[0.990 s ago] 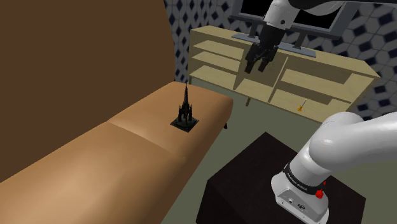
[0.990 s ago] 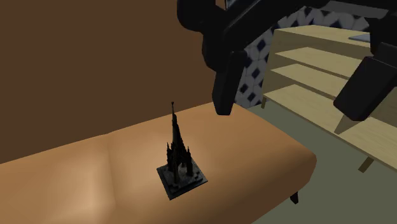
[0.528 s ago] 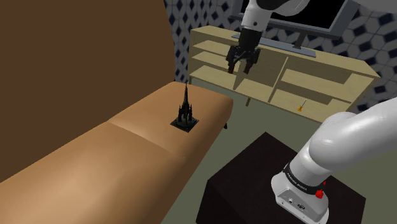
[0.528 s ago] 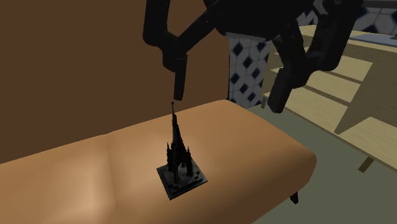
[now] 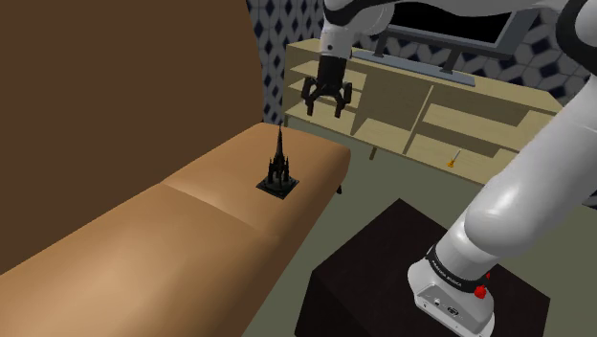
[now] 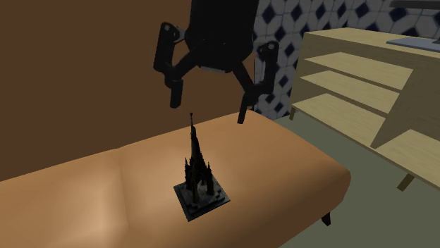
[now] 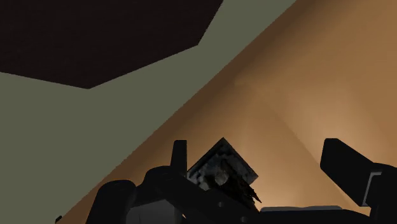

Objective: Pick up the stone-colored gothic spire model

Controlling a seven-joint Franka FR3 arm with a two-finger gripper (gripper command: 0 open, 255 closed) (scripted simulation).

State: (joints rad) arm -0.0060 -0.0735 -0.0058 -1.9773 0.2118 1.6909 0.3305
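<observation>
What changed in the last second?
The gripper swung from in front of the shelf unit toward the shoulder view's left and now hangs open above the spire model, holding nothing. The spire model and sofa stayed put.

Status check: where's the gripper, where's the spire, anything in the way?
Gripper hovering, jaws open, empty. Dark spire model upright on brown couch seat, below gripper. Nothing between them.

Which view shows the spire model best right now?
The second exterior view: the dark spire model stands whole, tip to base, on the sofa below the open gripper. The shoulder view shows it farther off; the wrist view, from above, partly behind the gripper.
</observation>
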